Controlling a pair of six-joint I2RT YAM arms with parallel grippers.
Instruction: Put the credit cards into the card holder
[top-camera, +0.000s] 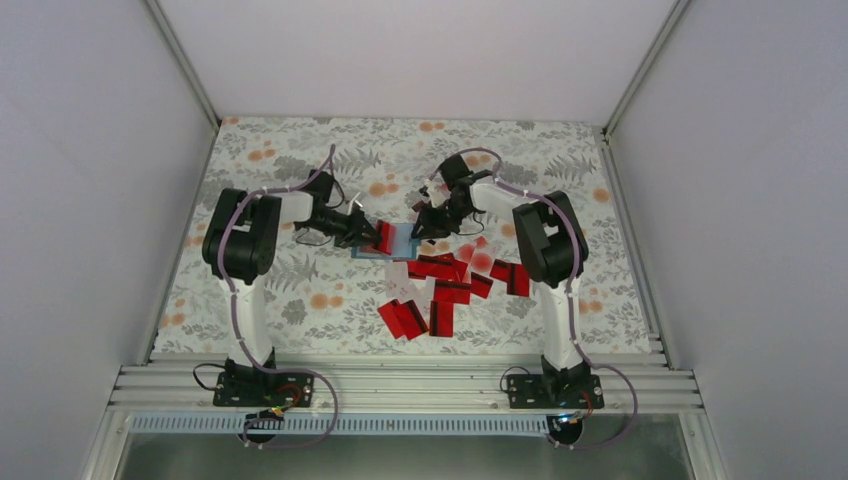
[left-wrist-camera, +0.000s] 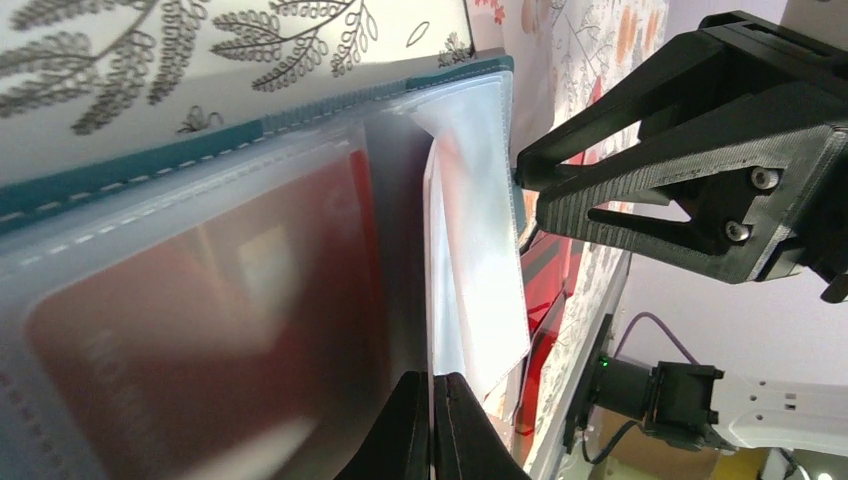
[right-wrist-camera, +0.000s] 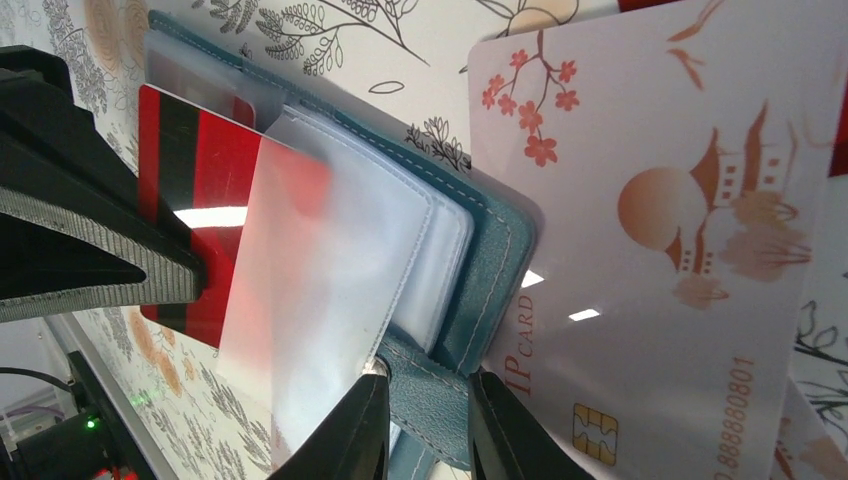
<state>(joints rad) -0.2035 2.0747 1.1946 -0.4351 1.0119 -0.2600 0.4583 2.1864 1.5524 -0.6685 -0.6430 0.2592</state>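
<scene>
Two-arm hold | left gripper (left-wrist-camera: 432, 400): fingers closed on red credit card, sliding it into clear plastic sleeve (left-wrist-camera: 475, 250) | right gripper (right-wrist-camera: 428, 395), lower centre: narrow, clamping teal-blue flat card holder (right-wrist-camera: 495, 260) steady

Right hand (right-wrist-camera: 425, 425) pinches the teal card holder (right-wrist-camera: 500, 260) edge. 1 red credit card (right-wrist-camera: 200, 160), black stripe, sits half inside a frosted sleeve (right-wrist-camera: 320, 280). White printed card (right-wrist-camera: 650, 250) lies beside the holder on the floral worktop (right-wrist-camera: 350, 50). Left hand (right-wrist-camera: 70, 230) overlaps the red card.

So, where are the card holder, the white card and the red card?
card holder (right-wrist-camera: 497, 280), right wrist view, teal cover edge.
white card (right-wrist-camera: 680, 250), right wrist view, printed face.
red card (right-wrist-camera: 225, 165), right wrist view, red part beside stripe.
</scene>
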